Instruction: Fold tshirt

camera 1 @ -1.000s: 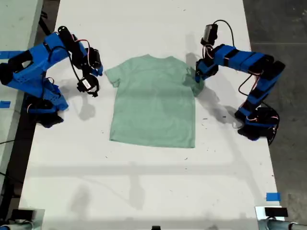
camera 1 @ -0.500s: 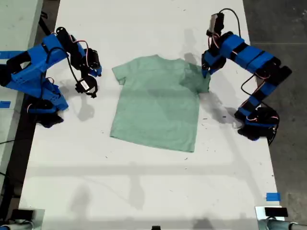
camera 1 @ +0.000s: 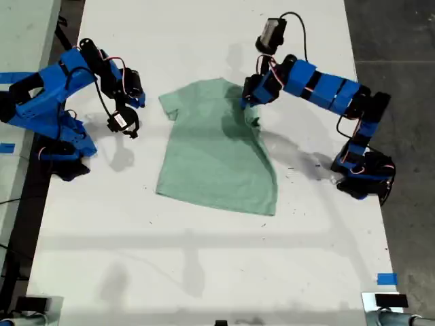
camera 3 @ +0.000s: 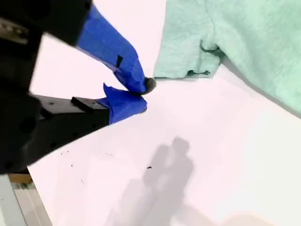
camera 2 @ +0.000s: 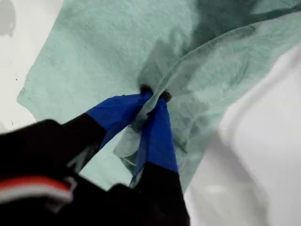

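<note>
1. Two blue SO-100 arms stand on a white table (camera 1: 204, 272) in the exterior view, one at that view's left and one at its right. Between them lies the pale mint-green short-sleeved cloth tshirt (camera 1: 211, 163), mostly flat on the table.
2. Exterior view, continued: the arm from the view's right reaches over the garment's upper part. My first gripper (camera 1: 249, 100) is at the cloth there, with the sleeve side on the view's right lifted and drawn inward over the body, leaving a diagonal fold edge running down toward the hem. The sleeve on the view's left lies flat.
3. Exterior view, continued: my second gripper (camera 1: 124, 122) hangs above bare table, near the sleeve on the view's left but apart from it.
4. First wrist view: my first gripper (camera 2: 154, 96) has its blue fingers (camera 2: 157, 136) pressed together on a bunched fold of the tshirt (camera 2: 103, 42); the cloth is pinched and raised, with white table beside it.
5. Second wrist view: my second gripper (camera 3: 136, 94) holds nothing; its blue fingertips (camera 3: 127, 106) stand very close together, with only a narrow gap showing. The tshirt sleeve (camera 3: 188, 52) lies just beyond the tips, not touched.
</note>
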